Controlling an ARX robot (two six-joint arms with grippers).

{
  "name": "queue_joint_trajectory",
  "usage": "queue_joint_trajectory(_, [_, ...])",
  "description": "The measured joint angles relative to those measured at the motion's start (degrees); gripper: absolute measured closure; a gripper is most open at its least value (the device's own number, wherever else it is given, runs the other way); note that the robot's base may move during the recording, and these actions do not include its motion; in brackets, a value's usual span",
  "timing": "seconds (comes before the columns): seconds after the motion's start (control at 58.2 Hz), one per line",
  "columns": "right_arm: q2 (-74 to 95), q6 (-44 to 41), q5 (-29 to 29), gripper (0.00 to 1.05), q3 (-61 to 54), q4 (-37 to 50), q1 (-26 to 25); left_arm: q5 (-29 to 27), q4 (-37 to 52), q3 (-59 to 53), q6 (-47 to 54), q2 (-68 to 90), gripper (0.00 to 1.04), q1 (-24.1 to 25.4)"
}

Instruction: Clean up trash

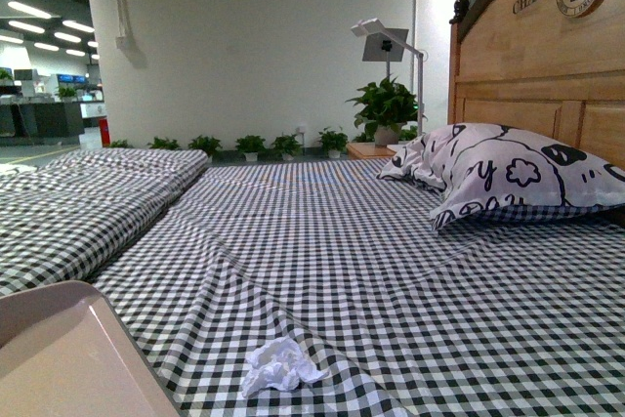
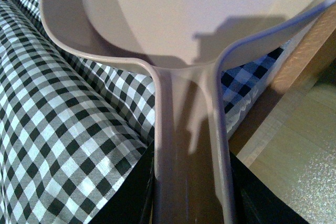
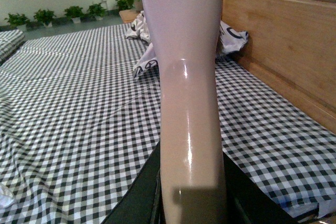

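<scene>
Tissue wad: a crumpled white tissue wad (image 1: 280,365) lies on the checked sheet (image 1: 391,251). It is well apart from the pillow (image 1: 508,173), down the bed from it and off to its left, with nothing touching it.
Left gripper: the left gripper (image 2: 191,195) has its black jaws closed on the stem of the dustpan (image 2: 210,19).
Dustpan: it is pale pink, with its scoop held above the sheet by the wooden edge of the bed. A corner of it shows in the front view (image 1: 59,358). It is farther from the pillow than the wad, near the wad but apart from it.
Right gripper: the right gripper (image 3: 191,203) has its jaws clamped on either side of a pale handle (image 3: 184,77). The handle stands up across the wrist view, in front of the pillow, and its far end is out of sight.
Pillow: white with black drawings, it rests on the sheet at the wooden headboard (image 1: 547,56).
Beyond the pillow: a potted plant (image 1: 386,104) sits on a small wooden stand (image 1: 369,150), with a white lamp (image 1: 386,41) rising above it.
Across from the pillow: a folded quilt (image 1: 88,202) in the same check lies on the same bed, well apart from the pillow.
</scene>
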Motion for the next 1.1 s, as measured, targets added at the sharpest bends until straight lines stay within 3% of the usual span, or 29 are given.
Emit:
queue_joint_trajectory(0.292, [0.0, 0.0, 0.0, 0.85, 0.0, 0.0, 0.0, 0.48, -1.03, 0.98, -2.91, 0.61, 0.77, -4.02])
queue_joint_trajectory(1.1, [0.0, 0.0, 0.0, 0.85, 0.0, 0.0, 0.0, 0.9, -7.72, 2.32, -7.82, 3.23, 0.77, -4.35])
